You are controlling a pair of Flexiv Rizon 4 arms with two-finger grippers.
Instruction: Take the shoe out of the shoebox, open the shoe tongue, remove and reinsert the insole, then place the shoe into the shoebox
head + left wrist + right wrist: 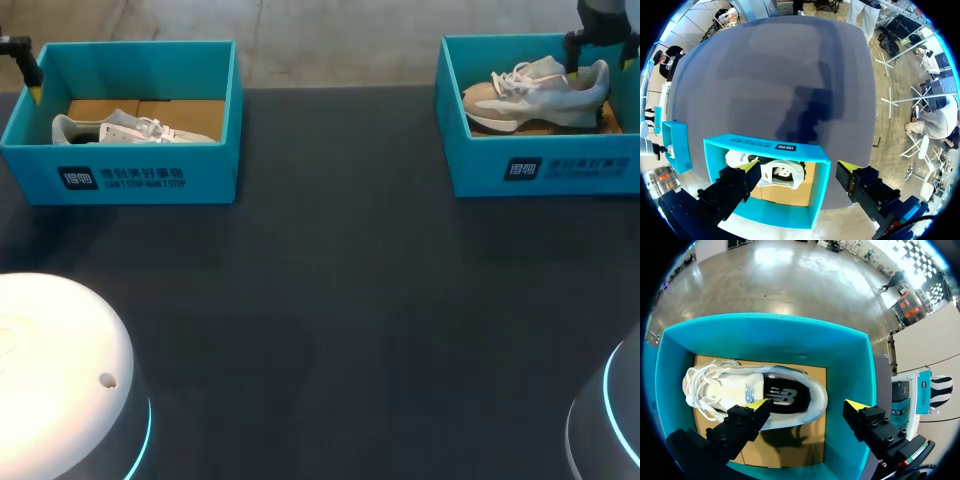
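Two teal shoeboxes stand at the table's far edge. The left shoebox (120, 175) holds a white and grey shoe (130, 130). In the left wrist view my left gripper (797, 169) hangs open above that shoebox (765, 147). One tip is over the shoe (782, 175) and the other is outside the box wall. The right shoebox (540, 170) holds a beige and white shoe (535, 92), its heel to the right. My right gripper (600, 58) is open above the heel. In its wrist view the right gripper (807, 405) has one tip over the shoe (740, 395) and one near the box wall (862, 385).
Dark table (330, 300) stretches in front of both boxes. The round housings of my two arms show at the near corners, a white one at the left (60, 380) and a dark one at the right (610, 420).
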